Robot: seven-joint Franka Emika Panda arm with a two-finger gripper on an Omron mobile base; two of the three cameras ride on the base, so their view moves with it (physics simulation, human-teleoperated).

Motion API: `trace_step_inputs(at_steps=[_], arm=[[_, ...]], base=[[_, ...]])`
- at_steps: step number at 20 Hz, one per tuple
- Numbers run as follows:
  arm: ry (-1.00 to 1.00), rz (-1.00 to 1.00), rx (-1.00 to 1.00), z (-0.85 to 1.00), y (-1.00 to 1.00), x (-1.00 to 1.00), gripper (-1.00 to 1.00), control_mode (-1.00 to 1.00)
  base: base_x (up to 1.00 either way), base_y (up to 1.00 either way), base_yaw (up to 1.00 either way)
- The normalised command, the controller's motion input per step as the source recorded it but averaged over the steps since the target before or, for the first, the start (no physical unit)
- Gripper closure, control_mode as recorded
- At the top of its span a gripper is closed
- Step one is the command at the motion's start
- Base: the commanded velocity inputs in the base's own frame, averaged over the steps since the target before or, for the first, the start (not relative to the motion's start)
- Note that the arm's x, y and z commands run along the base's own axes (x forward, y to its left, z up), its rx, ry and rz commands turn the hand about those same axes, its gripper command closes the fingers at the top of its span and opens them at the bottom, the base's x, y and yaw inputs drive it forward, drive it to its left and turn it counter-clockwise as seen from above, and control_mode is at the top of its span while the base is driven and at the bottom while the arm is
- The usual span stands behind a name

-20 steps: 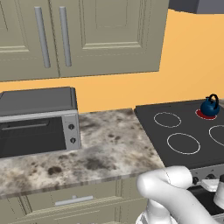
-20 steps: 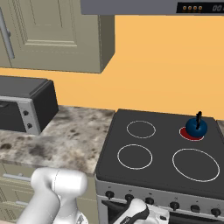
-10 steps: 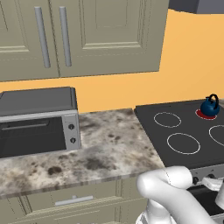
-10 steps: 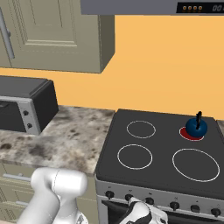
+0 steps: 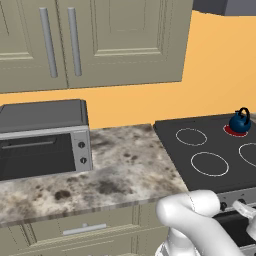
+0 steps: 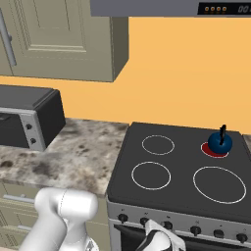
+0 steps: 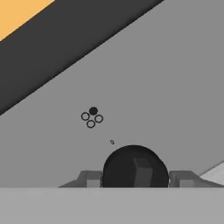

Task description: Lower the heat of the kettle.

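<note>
The small round glossy dark-blue kettle [image 5: 240, 121] with its thin black arched handle is sitting upright on a glowing red burner [image 6: 214, 149] at the back right corner of the black glass stovetop [image 6: 181, 171], well apart from the three white burner rings [image 6: 151, 175] that are lying dark. In the hand view, the end effector [image 7: 134, 175] is pressing close to the stove's grey front panel [image 7: 166, 87], with its fingers [image 7: 89, 178] sitting on either side of a round black control knob [image 7: 134, 168] and clamped on it; just above the knob, a small diagram of four circles [image 7: 92, 117] is showing one filled dot. In the right base view, the end effector [image 6: 154, 234] is reaching the row of dark knobs [image 6: 196, 230] along the stove's front edge, near the left end of that row. To the left of the stove, a speckled grey-brown stone surface [image 5: 115, 175] is carrying a silver and black toaster oven [image 5: 42, 137] near its back left corner. Beige panelled cabinets [image 5: 100, 40] with long metal handles are hanging above, against an orange wall [image 6: 186, 73].
</note>
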Motion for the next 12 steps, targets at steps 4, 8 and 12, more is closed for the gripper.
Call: trace_step_inputs(at_steps=[4,8,12], arm=[[-0.08,-0.06,0.18,0.20,0.01,-0.14,1.00,-1.00],[-0.12,-0.05,0.21,0.18,0.00,-0.16,1.00,-1.00],[-0.12,-0.06,0.24,0.18,0.00,-0.19,1.00,-1.00]], base=[[0.00,0.00,0.00],[0.00,0.00,0.00],[0.00,0.00,0.00]])
